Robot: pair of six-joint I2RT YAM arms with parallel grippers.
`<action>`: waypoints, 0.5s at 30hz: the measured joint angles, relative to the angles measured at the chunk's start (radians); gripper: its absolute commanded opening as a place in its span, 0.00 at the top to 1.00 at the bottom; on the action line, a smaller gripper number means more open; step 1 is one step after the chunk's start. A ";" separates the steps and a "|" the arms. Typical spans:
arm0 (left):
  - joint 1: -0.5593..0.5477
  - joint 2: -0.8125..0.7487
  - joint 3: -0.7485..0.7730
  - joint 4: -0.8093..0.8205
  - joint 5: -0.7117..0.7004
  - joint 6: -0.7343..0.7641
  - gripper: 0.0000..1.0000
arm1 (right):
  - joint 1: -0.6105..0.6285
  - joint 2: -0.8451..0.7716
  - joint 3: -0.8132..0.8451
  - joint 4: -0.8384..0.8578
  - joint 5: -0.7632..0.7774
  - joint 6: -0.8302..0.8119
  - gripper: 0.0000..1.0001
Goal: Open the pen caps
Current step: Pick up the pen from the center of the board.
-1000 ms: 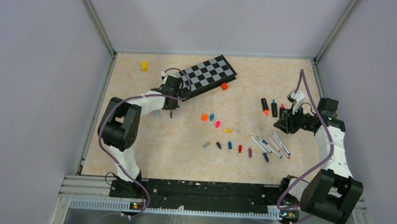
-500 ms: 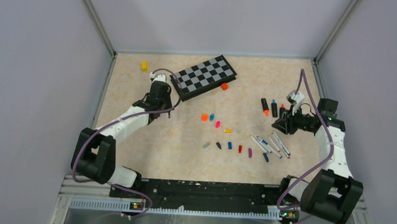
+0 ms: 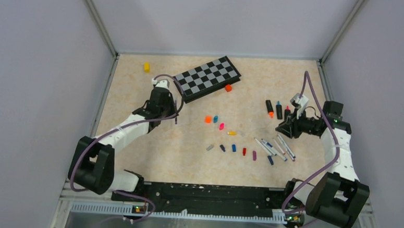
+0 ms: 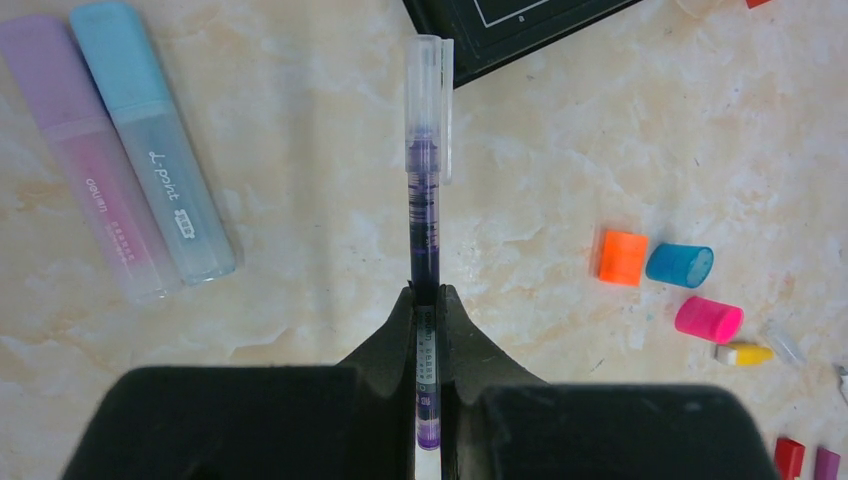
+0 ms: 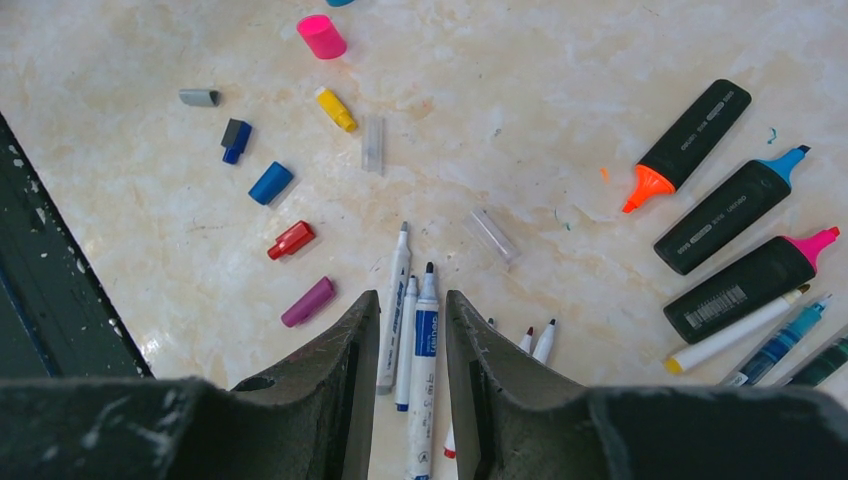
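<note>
My left gripper (image 4: 427,295) is shut on a purple pen (image 4: 424,220), which points away and has a clear cap (image 4: 428,95) on its tip. In the top view this gripper (image 3: 168,108) is just near of the chessboard. My right gripper (image 5: 412,297) is open and hovers over uncapped white markers (image 5: 424,340); in the top view it (image 3: 284,130) is at the right. Loose caps lie between the arms: pink (image 5: 321,36), yellow (image 5: 335,108), blue (image 5: 270,183), red (image 5: 291,240), purple (image 5: 308,301), orange (image 4: 622,257). Three uncapped black highlighters (image 5: 690,142) lie to the right.
The black-and-grey chessboard (image 3: 208,78) lies at the back, with an orange block (image 3: 228,87) beside it and a yellow block (image 3: 146,66) to its left. Capped lilac (image 4: 80,150) and light blue (image 4: 150,140) highlighters lie left of the held pen. Walls enclose the table.
My left arm's elbow has swung out to the left, and its gripper has drawn back from the chessboard with the pen. My right gripper has shifted slightly nearer the white markers.
</note>
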 measured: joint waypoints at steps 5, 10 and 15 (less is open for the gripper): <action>0.000 -0.037 -0.022 0.016 0.032 -0.006 1.00 | 0.000 0.000 0.000 -0.004 -0.003 -0.006 0.70; 0.000 -0.066 -0.043 0.034 0.055 -0.010 1.00 | 0.000 0.000 0.000 -0.005 -0.008 -0.007 0.70; 0.000 -0.074 -0.058 0.050 0.071 -0.014 1.00 | 0.000 0.000 0.000 -0.005 -0.014 -0.011 0.70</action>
